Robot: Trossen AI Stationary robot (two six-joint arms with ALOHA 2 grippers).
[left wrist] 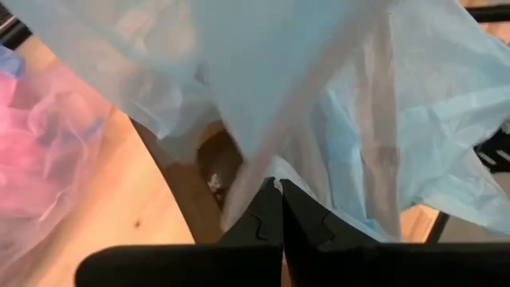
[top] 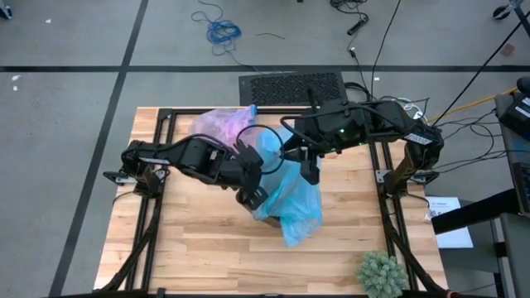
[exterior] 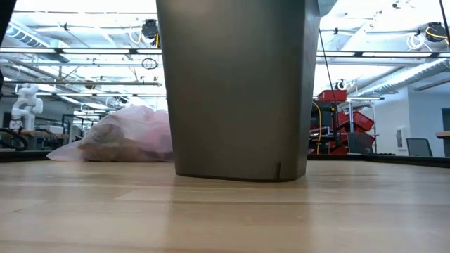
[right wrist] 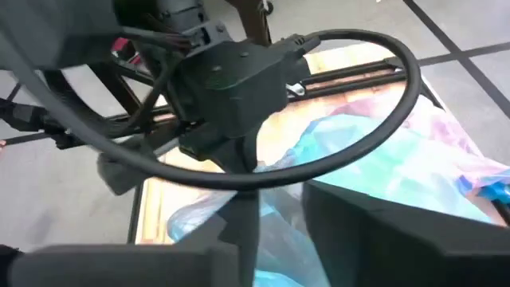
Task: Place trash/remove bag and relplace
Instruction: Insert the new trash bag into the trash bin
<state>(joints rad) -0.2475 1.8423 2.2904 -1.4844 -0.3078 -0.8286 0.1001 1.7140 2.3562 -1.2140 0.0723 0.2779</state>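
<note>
1. Centrally, a grey-brown trash bin [exterior: 239, 84] is standing upright on the wooden table [top: 199, 240], filling the middle of the low view.
2. A light blue plastic bag [top: 294, 203] is draping over the bin's top and spilling down its side toward the near edge of the table in the high view.
3. The left gripper [left wrist: 279, 209] is reaching in over the bin from the left side of the table, its fingers [left wrist: 259, 223] pressing together and pinching a fold of the light blue bag.
4. The right gripper [top: 310, 170] is hovering above the far side of the blue bag; whether its jaws are spread or gripping, I cannot tell.
5. The lavender-pink bag [top: 219, 126] is lying slumped on the table behind the bin, toward the far left, just beside the blue bag.
6. Brown crumpled paper trash [exterior: 116, 146] is showing dimly through the pink bag's thin plastic in the low view.
7. A green spiky plant [top: 381, 273] is sitting at the table's near right corner, well apart from the bin.
8. A black floor mat [top: 290, 87] is lying on the floor just beyond the table's far edge.
</note>
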